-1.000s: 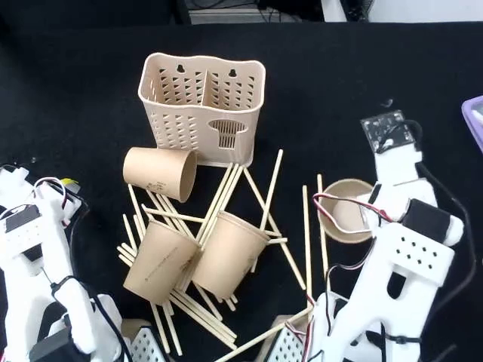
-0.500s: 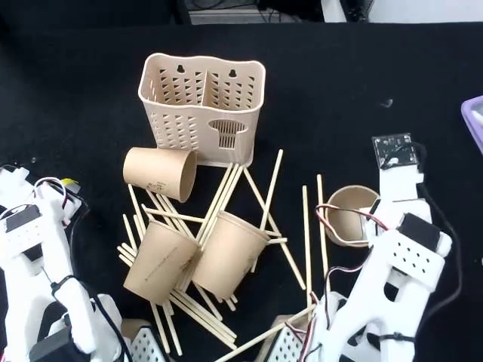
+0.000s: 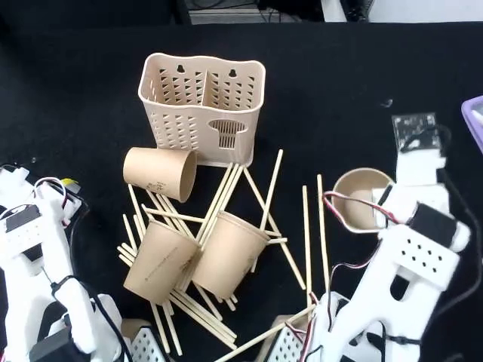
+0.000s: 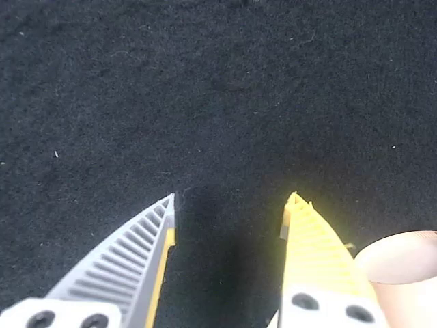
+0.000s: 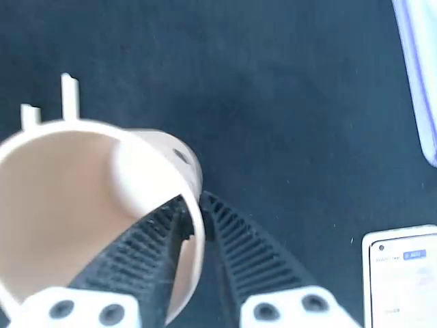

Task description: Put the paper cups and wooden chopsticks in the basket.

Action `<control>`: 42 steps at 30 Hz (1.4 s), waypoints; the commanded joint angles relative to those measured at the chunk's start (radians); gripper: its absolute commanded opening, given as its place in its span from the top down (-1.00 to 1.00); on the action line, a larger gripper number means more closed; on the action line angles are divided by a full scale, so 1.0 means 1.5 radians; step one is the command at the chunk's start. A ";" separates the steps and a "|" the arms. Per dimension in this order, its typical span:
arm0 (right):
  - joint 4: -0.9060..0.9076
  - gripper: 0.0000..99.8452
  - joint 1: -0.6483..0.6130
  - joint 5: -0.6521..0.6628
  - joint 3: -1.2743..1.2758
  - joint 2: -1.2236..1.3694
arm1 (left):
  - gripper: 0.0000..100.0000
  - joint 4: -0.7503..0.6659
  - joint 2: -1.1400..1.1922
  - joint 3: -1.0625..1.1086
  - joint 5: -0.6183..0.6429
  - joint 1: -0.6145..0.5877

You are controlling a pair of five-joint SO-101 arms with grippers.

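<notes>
Where the right arm stands at the right side of the black cloth worktop, right hand: clamped on the rim of a tan paper cup; one dark ribbed finger sits inside the wall, the other outside.
Same cup, high view: mouth turned up toward the camera, just right of the chopstick scatter, well apart from the basket.
Left hand: open, one grey and one yellow finger spread over bare black cloth, gripping nothing; its arm is at the near left corner of the worktop.
Pale cup rim: just beside the yellow finger; touching or not, cannot tell.
Beige perforated plastic basket: upright, two compartments, back centre of the worktop.
Brown paper cup on its side: just in front of the basket's left half, mouth toward the right.
Pair of tan cups: lying tilted, side by side and touching, on top of the chopsticks, nearer the arms than the single cup.
Pale wooden chopsticks: loose and crisscrossed, from the basket's front wall down to the near edge; several run under the pair of cups.
Two outlying sticks: nearly parallel, between the pile and the held cup.
Lilac tray edge: at the right border, well apart from the cups.
</notes>
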 commanded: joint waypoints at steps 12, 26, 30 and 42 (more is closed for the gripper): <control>0.135 0.98 -0.283 -0.199 -0.476 0.022 | 0.49 -0.010 -0.010 -0.026 0.007 -0.001; 0.158 0.98 -0.503 -0.347 -0.902 0.372 | 0.49 -0.010 -0.010 -0.022 0.006 -0.001; 0.152 0.98 -0.501 -0.349 -0.955 0.465 | 0.49 -0.018 -0.010 -0.014 0.008 0.003; 0.172 0.98 -0.511 -0.349 -1.049 0.622 | 0.49 -0.099 -0.016 0.041 0.006 0.028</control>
